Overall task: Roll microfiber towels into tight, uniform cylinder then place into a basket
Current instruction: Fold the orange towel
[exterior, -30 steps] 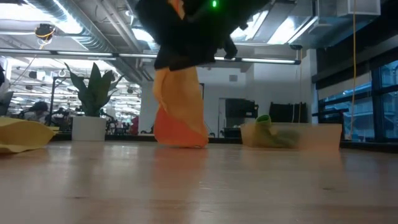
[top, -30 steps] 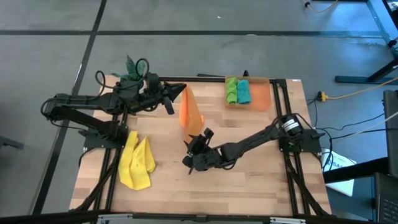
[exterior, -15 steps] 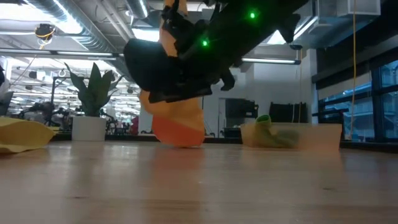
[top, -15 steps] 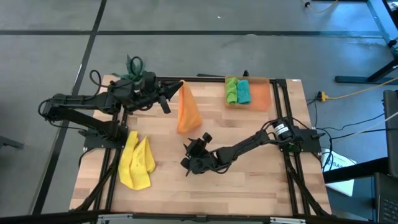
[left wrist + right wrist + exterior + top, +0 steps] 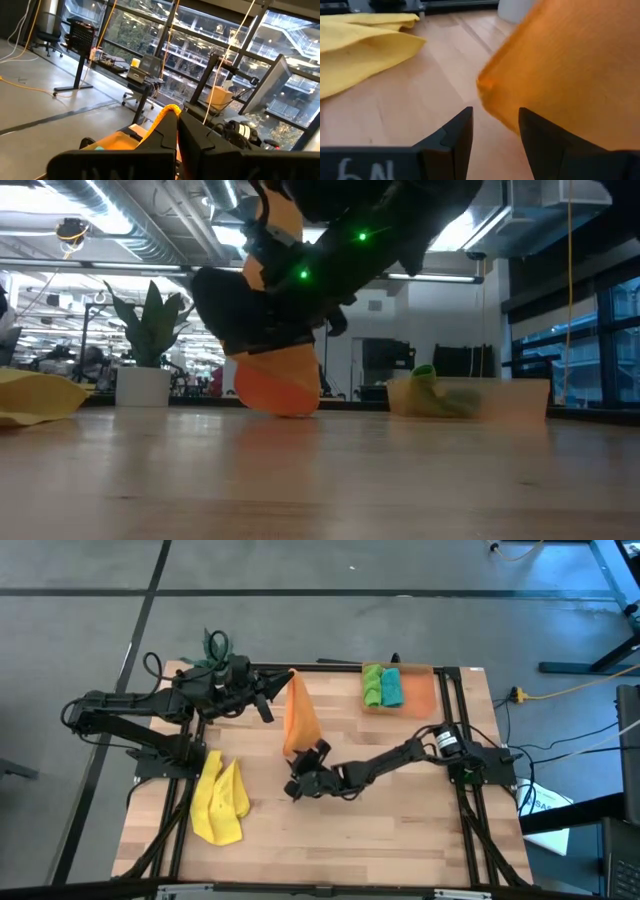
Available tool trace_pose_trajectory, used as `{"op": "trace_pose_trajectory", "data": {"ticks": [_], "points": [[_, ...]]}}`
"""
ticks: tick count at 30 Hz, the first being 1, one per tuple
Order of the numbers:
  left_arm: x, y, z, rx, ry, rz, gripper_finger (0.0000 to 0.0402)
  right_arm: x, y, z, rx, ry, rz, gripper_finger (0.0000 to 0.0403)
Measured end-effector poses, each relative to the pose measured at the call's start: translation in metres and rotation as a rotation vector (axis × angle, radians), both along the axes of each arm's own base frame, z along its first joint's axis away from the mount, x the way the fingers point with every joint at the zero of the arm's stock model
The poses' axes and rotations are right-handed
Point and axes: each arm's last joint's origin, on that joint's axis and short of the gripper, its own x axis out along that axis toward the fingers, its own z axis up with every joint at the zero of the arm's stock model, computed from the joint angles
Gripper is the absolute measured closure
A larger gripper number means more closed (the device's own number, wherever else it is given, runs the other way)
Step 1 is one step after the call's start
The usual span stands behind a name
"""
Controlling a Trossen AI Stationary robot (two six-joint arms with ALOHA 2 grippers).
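While the wooden counter (image 5: 400, 830) carries the yellow towel (image 5: 218, 800) at its left side, the orange basket (image 5: 420, 692) at the far right holds rolled green and teal towels. Clamped shut, the left tool (image 5: 283, 683) suspends the orange towel (image 5: 297, 718) by one corner. Below its hanging corner, the right tool (image 5: 300, 772) gapes open, empty.

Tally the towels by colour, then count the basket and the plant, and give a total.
Orange towel: 1
Yellow towel: 1
Green towel: 1
Teal towel: 1
Basket: 1
Plant: 1
Total: 6
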Motion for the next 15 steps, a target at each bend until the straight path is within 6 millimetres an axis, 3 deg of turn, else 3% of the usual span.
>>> {"op": "trace_pose_trajectory", "data": {"ticks": [15], "points": [[0.000, 0.000, 0.000, -0.022, -0.011, -0.002, 0.0402, 0.009, -0.025, 0.009, -0.021, -0.072, -0.028, 0.0244]]}}
